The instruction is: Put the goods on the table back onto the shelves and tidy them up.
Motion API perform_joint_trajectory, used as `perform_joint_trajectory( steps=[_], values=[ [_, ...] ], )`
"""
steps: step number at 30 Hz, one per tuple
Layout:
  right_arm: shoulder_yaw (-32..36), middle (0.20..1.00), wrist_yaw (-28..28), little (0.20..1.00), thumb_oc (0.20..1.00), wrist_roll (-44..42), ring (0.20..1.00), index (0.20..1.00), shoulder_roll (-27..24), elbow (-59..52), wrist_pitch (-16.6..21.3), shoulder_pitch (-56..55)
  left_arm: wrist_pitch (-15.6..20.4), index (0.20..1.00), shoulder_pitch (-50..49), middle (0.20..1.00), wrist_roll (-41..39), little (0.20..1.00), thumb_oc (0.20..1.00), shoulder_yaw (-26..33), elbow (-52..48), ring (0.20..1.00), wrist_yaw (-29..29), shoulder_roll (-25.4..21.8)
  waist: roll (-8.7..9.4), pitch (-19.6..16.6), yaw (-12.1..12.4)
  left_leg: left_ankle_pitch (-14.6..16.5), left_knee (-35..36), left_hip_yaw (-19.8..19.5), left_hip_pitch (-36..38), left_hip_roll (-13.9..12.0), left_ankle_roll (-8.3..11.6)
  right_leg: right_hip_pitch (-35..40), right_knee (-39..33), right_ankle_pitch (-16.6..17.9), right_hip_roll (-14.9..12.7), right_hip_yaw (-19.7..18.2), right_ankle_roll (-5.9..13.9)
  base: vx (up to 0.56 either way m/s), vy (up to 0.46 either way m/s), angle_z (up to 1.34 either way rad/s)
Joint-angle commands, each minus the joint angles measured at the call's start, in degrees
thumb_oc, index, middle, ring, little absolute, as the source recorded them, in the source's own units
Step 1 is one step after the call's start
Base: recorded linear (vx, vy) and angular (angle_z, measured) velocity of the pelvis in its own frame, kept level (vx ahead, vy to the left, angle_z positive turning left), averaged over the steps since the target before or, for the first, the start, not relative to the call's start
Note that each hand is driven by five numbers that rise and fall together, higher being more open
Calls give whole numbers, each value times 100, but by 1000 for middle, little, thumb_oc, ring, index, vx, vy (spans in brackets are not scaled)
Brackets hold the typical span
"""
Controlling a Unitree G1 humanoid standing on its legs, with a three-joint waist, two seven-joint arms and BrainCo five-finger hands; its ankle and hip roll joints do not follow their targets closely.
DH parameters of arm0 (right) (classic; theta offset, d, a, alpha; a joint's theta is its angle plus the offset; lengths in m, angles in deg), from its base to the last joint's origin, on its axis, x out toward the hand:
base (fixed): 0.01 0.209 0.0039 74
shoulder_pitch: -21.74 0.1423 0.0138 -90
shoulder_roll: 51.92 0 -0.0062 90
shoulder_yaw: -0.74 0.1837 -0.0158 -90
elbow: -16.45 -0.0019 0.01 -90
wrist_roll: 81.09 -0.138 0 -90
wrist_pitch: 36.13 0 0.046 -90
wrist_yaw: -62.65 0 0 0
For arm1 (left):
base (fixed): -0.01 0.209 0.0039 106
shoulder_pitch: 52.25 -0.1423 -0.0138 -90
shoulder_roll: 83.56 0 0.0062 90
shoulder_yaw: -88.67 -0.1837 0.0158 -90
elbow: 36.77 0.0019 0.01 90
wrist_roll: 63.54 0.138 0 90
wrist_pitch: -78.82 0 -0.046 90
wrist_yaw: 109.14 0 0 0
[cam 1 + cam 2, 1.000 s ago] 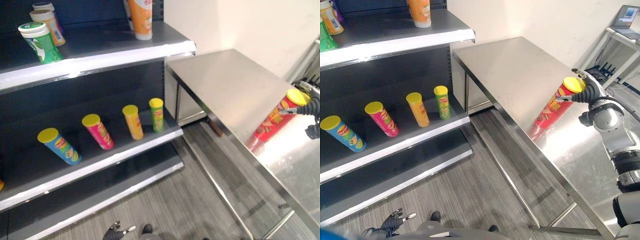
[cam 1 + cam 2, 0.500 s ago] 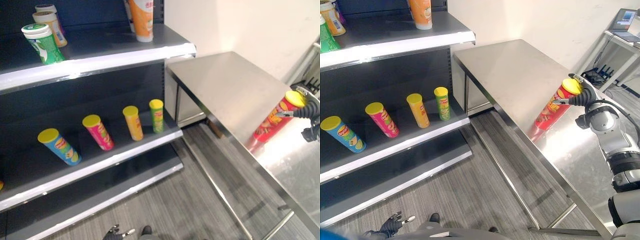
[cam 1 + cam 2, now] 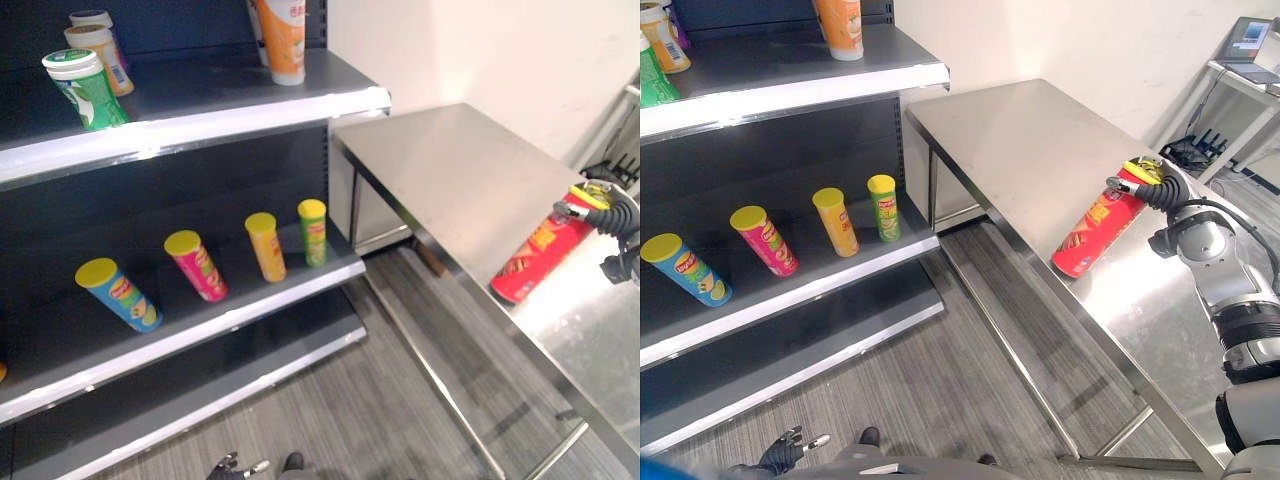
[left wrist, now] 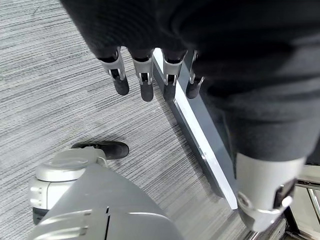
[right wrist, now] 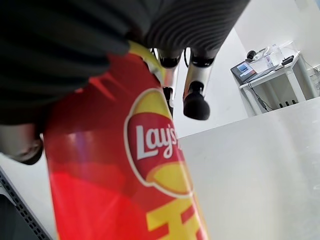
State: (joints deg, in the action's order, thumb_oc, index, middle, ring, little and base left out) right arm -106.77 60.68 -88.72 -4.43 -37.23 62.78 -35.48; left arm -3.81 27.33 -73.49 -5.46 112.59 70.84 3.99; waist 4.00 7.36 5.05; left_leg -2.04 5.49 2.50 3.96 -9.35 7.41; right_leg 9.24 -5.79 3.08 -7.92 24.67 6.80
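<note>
One left hand [image 4: 150,75] is hanging low at about 6 o'clock in the head views, over grey striped floor [image 3: 340,410], its fingers [image 4: 146,85] straight and relaxed, holding nothing. A wide strip of that floor is lying open between the shelves and the bench.

At 3 o'clock the steel bench [image 3: 1020,130] is stretching away toward 1 o'clock, its near edge running diagonally and most of its top bare and reflective. The red chip can [image 3: 1095,225] is leaning steeply at that front edge, its base close to the rim, its yellow lid end up in the right hand [image 3: 1152,188], whose fingers are curling round the can's top.

From 9 to 11 o'clock the dark shelf unit is standing. On its middle shelf [image 3: 200,320] four cans are standing apart in a row: a blue can [image 3: 117,292], a pink can [image 3: 196,264], an orange-yellow can [image 3: 266,244] and a green can [image 3: 314,230], with room between them. On the upper shelf [image 3: 200,115], farther off, are a green tub [image 3: 86,88], a pale tub [image 3: 97,52] and a tall orange can [image 3: 281,38]. Behind the bench a plain white wall [image 3: 1060,45] is rising.
</note>
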Motion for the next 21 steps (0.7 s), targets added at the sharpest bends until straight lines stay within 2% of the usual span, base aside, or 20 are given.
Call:
perform_joint_trajectory(
  steps=[1, 9, 10, 13, 17, 21],
  values=[
    [7, 200, -181, 200, 200, -128, 200, 200, -138, -175, 203, 526, 200, 1000, 381, 1000, 32, 1000, 1000, -274, 205, 1000, 114, -199, 21, 45, 200, 89, -167, 493, 190, -680, 490, 149, 123, -323, -545, -6, 450, 0, 0, 0],
    [835, 200, -503, 200, 200, 55, 200, 200, -419, -1756, 538, -69, 219, 1000, 407, 1000, 189, 1000, 1000, -86, 289, 1000, 207, -132, -3, 57, 60, 116, -169, 548, 220, -673, 489, 125, 139, -327, -561, -58, 457, 1, -2, 0],
    [1316, 200, -626, 200, 200, 207, 200, 200, -520, -2488, 718, -413, 239, 1000, 429, 1000, 279, 1000, 1000, -3, 361, 1000, 221, -119, -13, 53, 10, 121, -174, 566, 229, -683, 496, 124, 147, -346, -556, -67, 453, 20, -37, 5],
    [1731, 200, -683, 200, 200, 327, 200, 200, -602, -3265, 871, -656, 262, 1000, 450, 1000, 333, 1000, 1000, 63, 359, 1000, 232, -127, -28, 53, -21, 111, -181, 568, 226, -703, 515, 119, 151, -374, -535, -69, 444, 10, -26, 2],
    [2083, 200, -700, 200, 200, 455, 200, 200, -642, -4107, 1017, -794, 290, 1000, 414, 1000, 327, 1000, 1000, 91, 176, 1000, 217, -139, -64, 72, -19, 116, -271, 521, 175, -744, 533, 105, 161, -436, -482, -88, 400, -4, -55, 0],
    [2112, 200, -612, 200, 200, 433, 200, 200, -689, -4585, 1122, -717, 321, 1000, 315, 1000, 218, 1000, 1000, 132, -8, 1000, 194, -146, -81, 119, 12, 91, -510, 402, 12, -839, 572, 85, 151, -541, -353, -133, 299, -13, -98, 3]
  ],
)
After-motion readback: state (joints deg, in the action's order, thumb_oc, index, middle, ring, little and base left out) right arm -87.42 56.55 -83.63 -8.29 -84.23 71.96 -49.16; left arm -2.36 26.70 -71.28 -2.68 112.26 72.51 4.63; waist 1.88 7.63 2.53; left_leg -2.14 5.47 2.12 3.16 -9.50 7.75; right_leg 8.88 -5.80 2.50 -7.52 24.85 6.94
